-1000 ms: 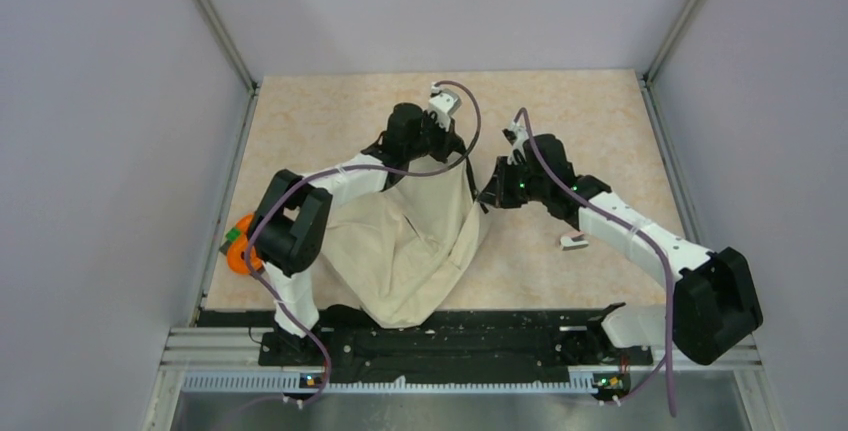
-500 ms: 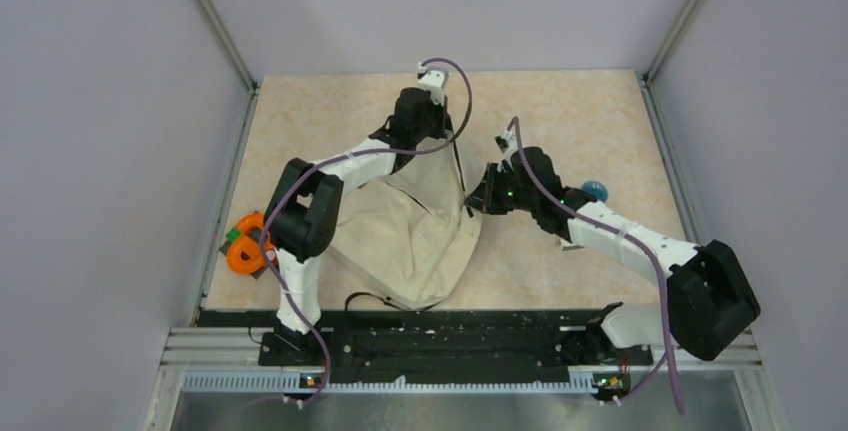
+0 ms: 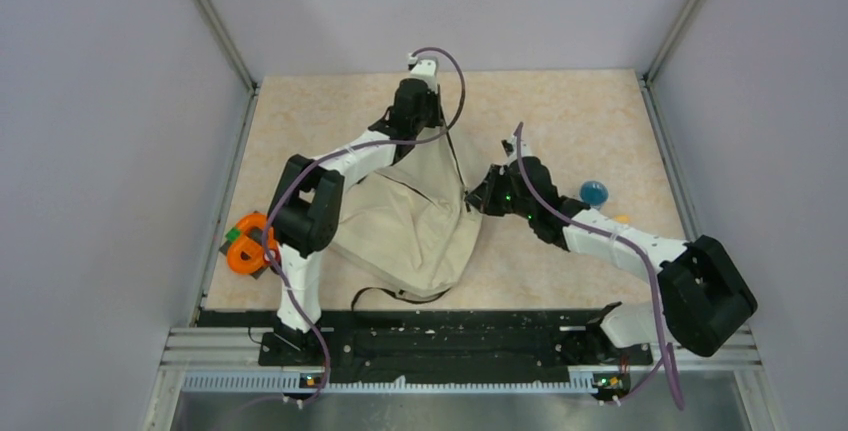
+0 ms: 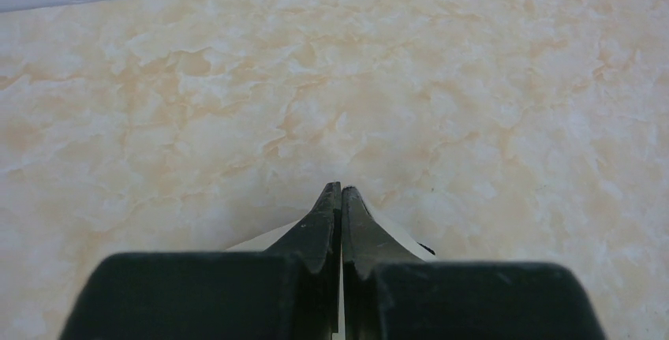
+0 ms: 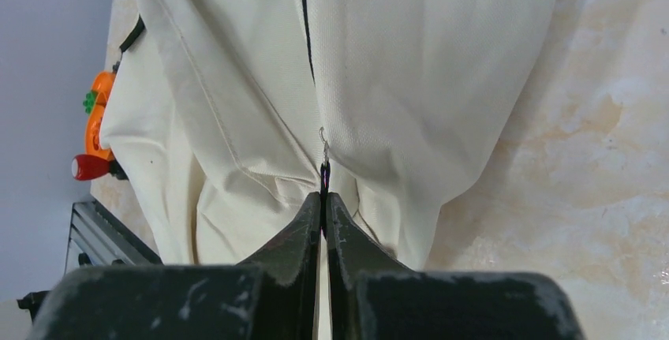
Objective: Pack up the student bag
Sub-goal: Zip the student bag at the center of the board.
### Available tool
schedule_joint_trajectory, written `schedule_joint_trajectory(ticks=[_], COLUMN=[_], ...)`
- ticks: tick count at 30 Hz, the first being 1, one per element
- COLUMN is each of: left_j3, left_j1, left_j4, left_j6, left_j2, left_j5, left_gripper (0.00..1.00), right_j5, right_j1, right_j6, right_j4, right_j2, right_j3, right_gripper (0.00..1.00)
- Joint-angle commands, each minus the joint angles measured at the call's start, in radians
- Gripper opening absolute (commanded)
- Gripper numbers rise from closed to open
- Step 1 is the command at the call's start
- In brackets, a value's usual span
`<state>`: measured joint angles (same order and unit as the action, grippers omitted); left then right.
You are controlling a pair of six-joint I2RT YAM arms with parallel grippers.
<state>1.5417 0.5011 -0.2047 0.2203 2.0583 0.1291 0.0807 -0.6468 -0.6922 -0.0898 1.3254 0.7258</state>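
The student bag [image 3: 410, 231] is a cream fabric backpack with its far end held up off the table between my two arms. My left gripper [image 3: 425, 136] is at the bag's far corner. In the left wrist view the left gripper [image 4: 341, 190] is shut, with cream bag fabric [image 4: 264, 240] showing beside and between its fingers. My right gripper [image 3: 472, 199] is at the bag's right edge. In the right wrist view the right gripper [image 5: 324, 196] is shut on the zipper pull [image 5: 324, 158] of the black zipper line on the bag [image 5: 394, 64].
An orange toy-like object [image 3: 245, 246] lies at the table's left edge, also in the right wrist view [image 5: 99, 115]. A blue round object [image 3: 594, 192] and a small orange piece [image 3: 622, 218] lie behind the right arm. A black strap [image 3: 385, 294] trails near the front rail.
My left gripper has moved farther away, drawing the bag's far corner with it. The bag has slid away from the front rail. My right gripper has shifted left, uncovering the blue object.
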Motion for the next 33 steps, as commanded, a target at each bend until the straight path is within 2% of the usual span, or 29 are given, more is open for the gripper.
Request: schedule_joint_trajectory(ticks=[1, 7, 15, 17, 20, 22, 25, 28, 33], left_j3=[0.099, 0.090, -0.077, -0.107, -0.153, -0.186, -0.231, -0.292, -0.415], left_j1=[-0.084, -0.100, -0.099, -0.099, -0.100, -0.098, -0.096, -0.085, -0.049], left_j4=[-0.163, -0.167, -0.256, -0.251, -0.249, -0.245, -0.225, -0.215, -0.226], left_j6=[0.037, 0.036, 0.015, 0.003, -0.008, -0.009, -0.004, 0.025, 0.074], left_j2=[-0.013, -0.024, -0.098, -0.124, -0.164, -0.198, -0.255, -0.314, -0.374], left_j5=[0.166, 0.153, 0.010, -0.016, -0.036, -0.041, -0.070, -0.156, -0.279], left_gripper=[0.00, 0.00, 0.00, 0.07, 0.34, 0.48, 0.60, 0.64, 0.66], right_j5=[0.071, 0.049, 0.022, -0.005, -0.026, -0.035, -0.048, -0.072, -0.113], right_j1=[-0.048, -0.065, -0.066, -0.061, -0.033, -0.003, 0.045, 0.086, 0.115], right_j6=[-0.034, -0.038, 0.007, 0.034, 0.073, 0.097, 0.149, 0.196, 0.280], right_j4=[0.019, -0.017, 0.009, 0.053, 0.086, 0.107, 0.133, 0.144, 0.130], right_j2=[0.035, 0.066, 0.048, 0.038, 0.024, 0.007, -0.008, 0.006, 0.109], right_j3=[-0.051, -0.074, -0.043, -0.016, 0.014, 0.025, 0.053, 0.103, 0.238], right_gripper=[0.00, 0.00, 0.01, 0.09, 0.25, 0.38, 0.54, 0.65, 0.70])
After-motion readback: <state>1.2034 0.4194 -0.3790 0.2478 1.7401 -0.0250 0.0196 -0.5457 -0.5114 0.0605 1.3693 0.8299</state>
